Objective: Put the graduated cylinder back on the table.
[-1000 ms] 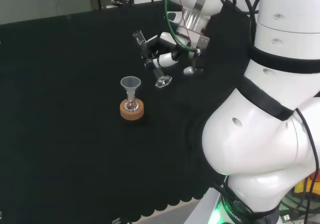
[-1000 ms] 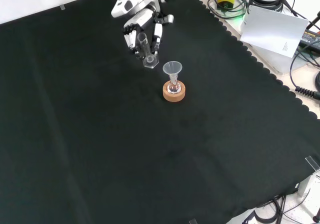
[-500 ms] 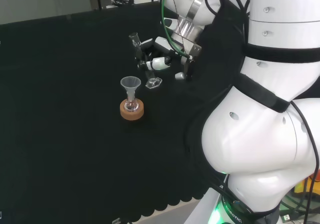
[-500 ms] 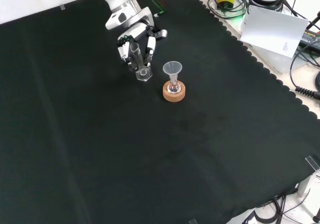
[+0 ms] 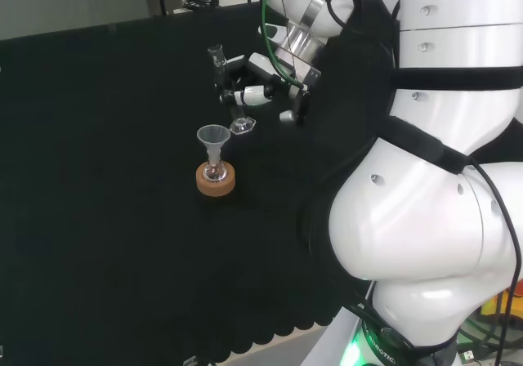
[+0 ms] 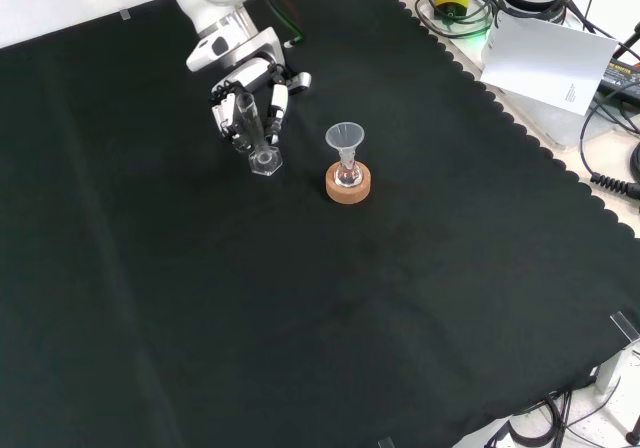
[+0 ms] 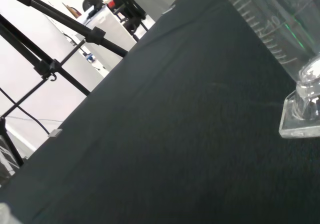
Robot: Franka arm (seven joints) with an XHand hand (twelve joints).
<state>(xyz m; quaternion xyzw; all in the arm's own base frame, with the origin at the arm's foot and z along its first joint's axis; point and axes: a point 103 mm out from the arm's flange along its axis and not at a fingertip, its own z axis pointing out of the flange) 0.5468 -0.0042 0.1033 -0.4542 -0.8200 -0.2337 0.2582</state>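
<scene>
**Hand grips the cylinder over the black cloth**

The hand (image 6: 248, 98) comes in from the top of the front view, its black and white fingers (image 6: 278, 102) curled round the clear graduated cylinder (image 6: 252, 133). The cylinder stands close to upright in the grasp, its mouth up among the fingers and its flat clear foot (image 6: 265, 162) low over the black cloth (image 6: 400, 298). Whether the foot actually rests on the cloth or hangs just above it is hard to judge from these views; the wrist view shows the foot (image 7: 300, 119) very near the cloth, with the printed scale running up the tube (image 7: 265, 24).

In the head view the hand (image 5: 253, 84) sits to the left of the arm's big white links (image 5: 441, 219), and the cylinder (image 5: 225, 84) leans a little, its foot down near the cloth and its mouth higher.

Just beside the cylinder, to its right in the front view, a cork ring stand (image 6: 348, 183) lies on the cloth. A small flask (image 6: 347, 173) sits in it, and a clear funnel (image 6: 345, 138) stands in the flask's neck. The cylinder's foot is near the stand but apart from it. In the head view the funnel (image 5: 213, 140) and cork ring stand (image 5: 216, 179) lie nearer the camera than the hand.
</scene>
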